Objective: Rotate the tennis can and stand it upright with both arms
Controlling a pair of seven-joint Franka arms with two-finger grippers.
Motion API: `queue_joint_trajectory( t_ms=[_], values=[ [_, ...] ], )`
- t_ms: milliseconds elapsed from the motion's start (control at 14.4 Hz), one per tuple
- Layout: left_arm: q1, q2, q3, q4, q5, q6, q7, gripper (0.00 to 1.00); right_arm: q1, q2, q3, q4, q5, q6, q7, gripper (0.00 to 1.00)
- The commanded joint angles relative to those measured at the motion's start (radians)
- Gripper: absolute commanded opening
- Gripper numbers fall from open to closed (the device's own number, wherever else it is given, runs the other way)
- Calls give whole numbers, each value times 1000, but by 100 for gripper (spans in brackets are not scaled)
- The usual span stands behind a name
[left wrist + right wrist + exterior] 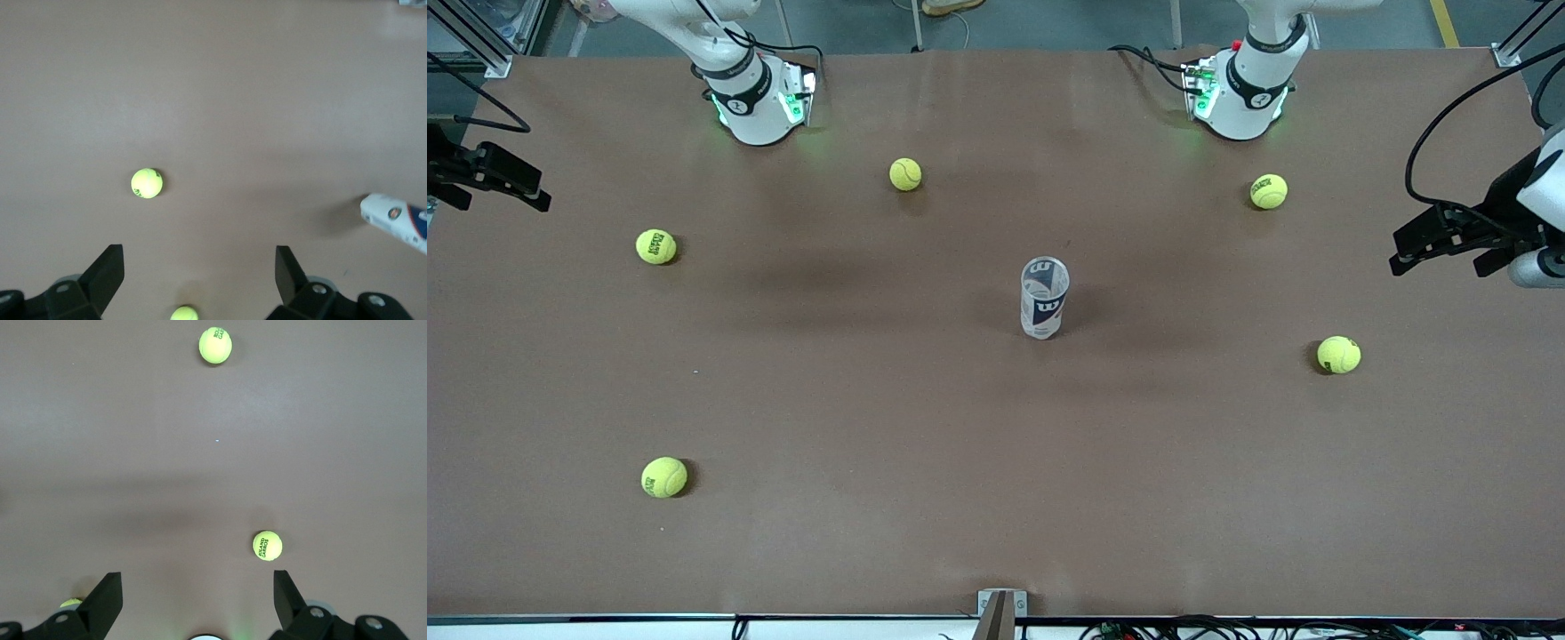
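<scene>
The tennis can (1044,298) stands upright near the middle of the brown surface (871,400), its open top toward the camera, its label white and navy; in the left wrist view it shows only as a white end with navy at the picture's edge (395,220). Five yellow tennis balls lie scattered well apart from it: one between the two bases (905,174), one near the left arm's base (1268,191), one toward the left arm's end (655,246) and nearer the camera than the can (1338,355), and two toward the right arm's end (663,477). Dark print marks several balls, and in the right wrist view one ball (267,545) reads "ROLAND GARROS". The left claw (200,277) hangs in the air at the left arm's end of the surface, fingers spread wide apart and holding nothing. The right claw (198,600) hangs at the right arm's end, likewise spread wide and empty. Both bases glow green.
</scene>
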Motion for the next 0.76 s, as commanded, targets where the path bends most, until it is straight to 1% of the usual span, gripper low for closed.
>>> queue_joint_trajectory(
  t_ms=[0,69,208,346,416,554,693],
  values=[
    [17,-35,-3,-18,0,-25,70,100,2,-29,3,-36,8,14,-18,100],
    [17,-35,3,-11,5,-26,73,100,1,-29,3,-35,12,14,-30,100],
    [16,-38,2,-9,60,-36,77,100,1,-29,3,-33,12,14,-63,100],
    [8,-27,-1,14,62,-42,39,100,1,-29,3,-33,12,14,-64,100],
    [4,-24,-4,17,72,-55,-10,100,1,-29,3,-33,12,14,-64,100],
    [2,-26,-6,18,57,-58,-109,100,1,-29,3,-33,12,14,-63,100],
    [10,-27,-9,18,54,-62,-107,100,2,-29,3,-33,14,14,-63,100]
  ],
)
